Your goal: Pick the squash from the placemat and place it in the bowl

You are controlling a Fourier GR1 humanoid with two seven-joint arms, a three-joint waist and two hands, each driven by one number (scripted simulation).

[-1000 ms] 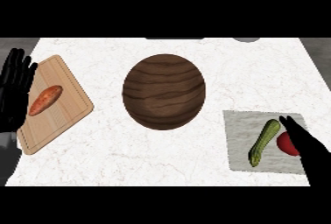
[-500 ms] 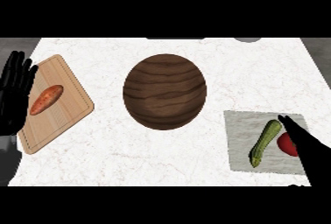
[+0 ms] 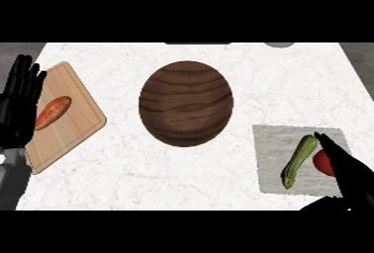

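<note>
Where the right hand (image 3: 345, 168) lies open-fingered (holding nothing), red object (image 3: 322, 163) half hidden, squash (image 3: 300, 161) beside, left hand (image 3: 19, 101) open.

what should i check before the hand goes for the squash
1. Squash lies on the placemat: ok.
2. Right hand open, fingers straight beside the squash: ok.
3. Right hand curled round the squash: not ok, not yet.
4. Red thing beside the squash, partly under the hand, could get in the way: cannot tell.
5. Bowl holds nothing: ok.
6. Left hand rests open at the left edge: ok.
</note>
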